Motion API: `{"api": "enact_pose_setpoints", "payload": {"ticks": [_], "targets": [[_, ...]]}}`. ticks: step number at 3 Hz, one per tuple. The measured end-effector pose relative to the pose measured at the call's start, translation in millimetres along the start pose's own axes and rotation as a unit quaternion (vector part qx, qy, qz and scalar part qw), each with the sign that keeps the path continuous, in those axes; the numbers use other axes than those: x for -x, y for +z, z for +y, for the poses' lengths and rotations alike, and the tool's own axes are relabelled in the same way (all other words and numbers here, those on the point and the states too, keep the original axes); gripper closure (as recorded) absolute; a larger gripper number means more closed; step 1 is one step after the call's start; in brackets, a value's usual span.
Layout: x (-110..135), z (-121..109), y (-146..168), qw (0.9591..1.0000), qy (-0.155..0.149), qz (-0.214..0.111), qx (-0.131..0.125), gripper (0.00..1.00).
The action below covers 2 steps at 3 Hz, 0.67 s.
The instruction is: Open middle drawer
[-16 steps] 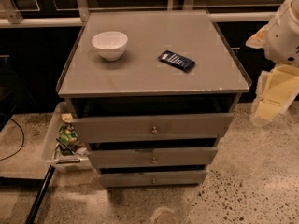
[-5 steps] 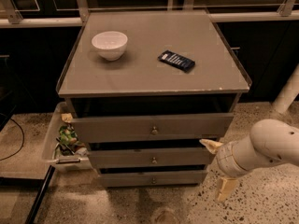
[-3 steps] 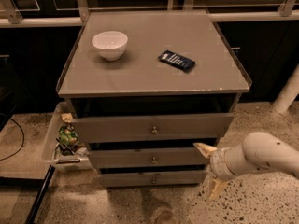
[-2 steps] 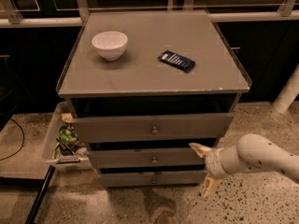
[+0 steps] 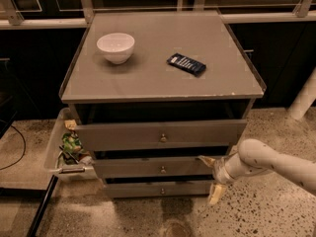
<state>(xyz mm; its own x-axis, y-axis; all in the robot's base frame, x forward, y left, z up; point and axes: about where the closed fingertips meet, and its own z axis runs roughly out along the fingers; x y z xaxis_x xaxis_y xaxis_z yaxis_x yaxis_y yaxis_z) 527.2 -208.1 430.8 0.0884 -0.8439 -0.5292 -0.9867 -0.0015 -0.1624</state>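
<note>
Three grey drawer fronts stacked, my end effector (image 5: 211, 177) at the lower right.
Its fingers stand apart, one above the other, just beside the right end of the middle drawer (image 5: 133, 168), which sits low in the centre of the frame, its small knob (image 5: 162, 170) untouched. On the worktop (image 5: 148, 83) above rest a white bowl (image 5: 115, 47) and a dark flat packet (image 5: 186, 64).

Cabinet top (image 5: 148, 83): bowl (image 5: 115, 47) rear-left, flat packet (image 5: 186, 64) to its right, well apart. Below, stacked front to floor: top drawer (image 5: 123, 135), middle drawer (image 5: 131, 168), bottom drawer (image 5: 133, 189). Bin (image 5: 53, 149) on floor at cabinet's left (wrappers inside). Gripper (image 5: 212, 177) just beside middle drawer's right end, fingers spread vert.; arm enters from right.
</note>
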Motion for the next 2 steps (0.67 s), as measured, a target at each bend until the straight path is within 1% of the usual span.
{"api": "enact_pose_setpoints", "payload": {"ticks": [1,2], "targets": [[0.0,0.0,0.0,1.0,0.0,0.0,0.0,0.0],[1.7,-3.4,8.3,1.0,-0.005,-0.001,-0.005,0.0]]}}
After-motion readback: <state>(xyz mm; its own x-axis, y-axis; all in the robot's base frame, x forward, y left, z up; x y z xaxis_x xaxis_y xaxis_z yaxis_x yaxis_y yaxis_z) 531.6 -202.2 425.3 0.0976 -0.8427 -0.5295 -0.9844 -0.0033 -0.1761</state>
